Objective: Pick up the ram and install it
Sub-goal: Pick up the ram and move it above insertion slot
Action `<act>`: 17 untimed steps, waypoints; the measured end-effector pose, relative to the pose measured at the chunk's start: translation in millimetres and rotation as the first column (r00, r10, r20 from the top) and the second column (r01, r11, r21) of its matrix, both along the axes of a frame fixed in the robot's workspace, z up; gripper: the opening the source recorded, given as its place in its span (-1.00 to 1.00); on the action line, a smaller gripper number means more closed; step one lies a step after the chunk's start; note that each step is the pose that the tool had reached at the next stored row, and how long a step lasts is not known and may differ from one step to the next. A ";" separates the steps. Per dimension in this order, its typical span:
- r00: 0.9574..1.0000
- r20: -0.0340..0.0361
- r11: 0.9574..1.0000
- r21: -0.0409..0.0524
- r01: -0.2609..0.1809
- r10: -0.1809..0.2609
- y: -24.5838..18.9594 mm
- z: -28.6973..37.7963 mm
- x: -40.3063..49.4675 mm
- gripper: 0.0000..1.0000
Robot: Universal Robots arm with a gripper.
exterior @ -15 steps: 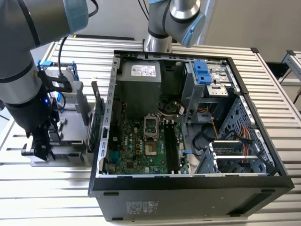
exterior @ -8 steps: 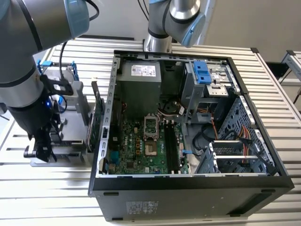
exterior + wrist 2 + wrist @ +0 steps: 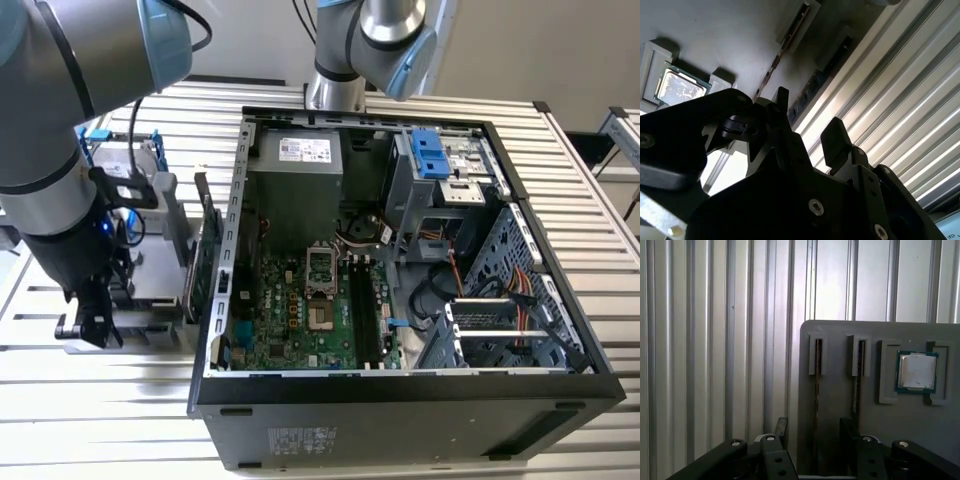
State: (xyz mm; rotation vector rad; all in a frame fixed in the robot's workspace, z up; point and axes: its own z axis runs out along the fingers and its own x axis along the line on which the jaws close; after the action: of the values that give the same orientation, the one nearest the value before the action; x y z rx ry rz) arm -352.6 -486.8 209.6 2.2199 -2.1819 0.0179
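Ahead of the fingers (image 3: 781,426), in line with their wide, empty gap, the ram (image 3: 816,395) sits on edge in a grey tray (image 3: 837,340), so a clean grasp likely means straddling it squarely, clear of the neighbouring stick (image 3: 855,390).

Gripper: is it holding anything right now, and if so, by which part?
Nothing is held. The gripper is open above the grey tray, and the ram sits in its tray slot, clear of both fingers.
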 end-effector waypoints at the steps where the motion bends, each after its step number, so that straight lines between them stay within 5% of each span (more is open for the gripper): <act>1: 1.000 0.000 1.000 0.000 0.000 0.000 0.1 -0.9 0.0 1.00; 17: 1.000 0.000 1.000 0.001 0.000 0.000 -0.6 -14.4 0.1 1.00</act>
State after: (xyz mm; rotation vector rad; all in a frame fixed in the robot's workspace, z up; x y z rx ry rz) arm -352.6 -487.4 195.2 2.2204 -2.1824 0.0167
